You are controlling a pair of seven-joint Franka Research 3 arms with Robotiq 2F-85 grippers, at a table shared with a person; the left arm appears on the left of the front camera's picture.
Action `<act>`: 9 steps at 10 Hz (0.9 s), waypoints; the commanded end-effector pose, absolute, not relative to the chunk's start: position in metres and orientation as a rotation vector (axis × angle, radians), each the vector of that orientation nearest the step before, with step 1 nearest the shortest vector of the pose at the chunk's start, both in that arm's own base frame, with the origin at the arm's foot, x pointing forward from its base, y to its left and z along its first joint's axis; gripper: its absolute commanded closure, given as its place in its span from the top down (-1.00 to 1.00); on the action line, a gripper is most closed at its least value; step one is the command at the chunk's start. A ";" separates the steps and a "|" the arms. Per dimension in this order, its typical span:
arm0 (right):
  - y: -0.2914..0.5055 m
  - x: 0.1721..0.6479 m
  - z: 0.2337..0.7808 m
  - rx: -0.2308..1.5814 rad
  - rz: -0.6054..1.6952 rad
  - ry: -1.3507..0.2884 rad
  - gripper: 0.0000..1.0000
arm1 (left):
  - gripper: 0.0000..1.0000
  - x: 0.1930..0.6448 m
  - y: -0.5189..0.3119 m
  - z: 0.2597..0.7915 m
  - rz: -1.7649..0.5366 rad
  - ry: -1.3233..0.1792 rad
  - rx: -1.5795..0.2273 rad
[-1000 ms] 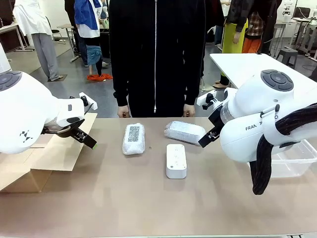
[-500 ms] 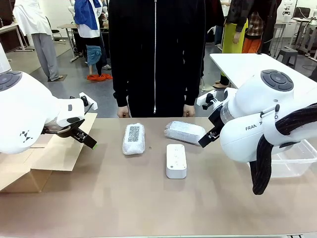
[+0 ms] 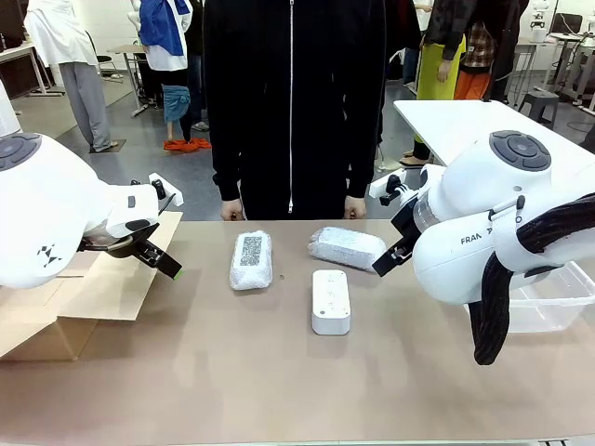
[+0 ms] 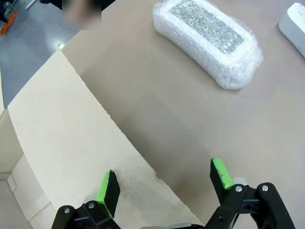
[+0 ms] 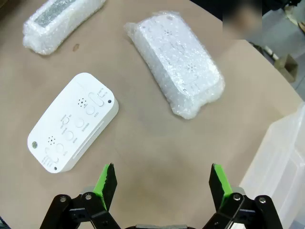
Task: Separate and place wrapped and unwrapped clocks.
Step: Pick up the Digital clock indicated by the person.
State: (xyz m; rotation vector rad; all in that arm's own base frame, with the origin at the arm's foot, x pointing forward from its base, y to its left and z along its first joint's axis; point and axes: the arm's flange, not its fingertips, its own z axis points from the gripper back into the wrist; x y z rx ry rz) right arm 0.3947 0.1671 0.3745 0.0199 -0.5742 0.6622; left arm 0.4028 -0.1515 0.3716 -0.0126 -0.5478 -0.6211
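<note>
1. Three clocks lie on the table [image 3: 279,390]: two in crinkly bubble wrap and one bare
2. The wrapped pair are the speckled bundle [image 3: 251,259], left of centre, and the plain bundle [image 3: 347,248], to its right and a little farther back; the two lie apart
3. The bare clock [image 3: 331,301] sits face up, nearer the robot than both bundles, just in front of the plain bundle and not touching it
4. There are two end effectors. The left end effector [image 4: 163,180] has its fingers spread and pinches nothing, hanging over the flap edge of one cardboard box [image 3: 102,288]. The right end effector [image 5: 162,180] is likewise spread and empty, above bare table near the bare clock
5. One clear bin [image 3: 558,297] stands at the right, cut off by the picture edge and partly behind the right arm
6. In the front view the right arm's own bulk leaves the dark fingers of its end effector in view; the print on the bare clock is too small to read
7. The left wrist view cuts the bare clock to a corner
8. The speckled bundle and the bare clock both have their long axes running from the robot toward the person [image 3: 293,102]; the plain bundle lies crosswise, slightly slanted
</note>
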 end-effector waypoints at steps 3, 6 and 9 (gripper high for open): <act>0.167 0.395 0.374 0.020 0.662 -0.574 1.00 | 1.00 0.403 -0.150 0.372 -0.618 -0.548 -0.014; 0.167 0.395 0.374 0.020 0.662 -0.574 1.00 | 1.00 0.403 -0.150 0.372 -0.618 -0.548 -0.014; 0.167 0.395 0.374 0.020 0.662 -0.574 1.00 | 1.00 0.403 -0.150 0.372 -0.618 -0.548 -0.014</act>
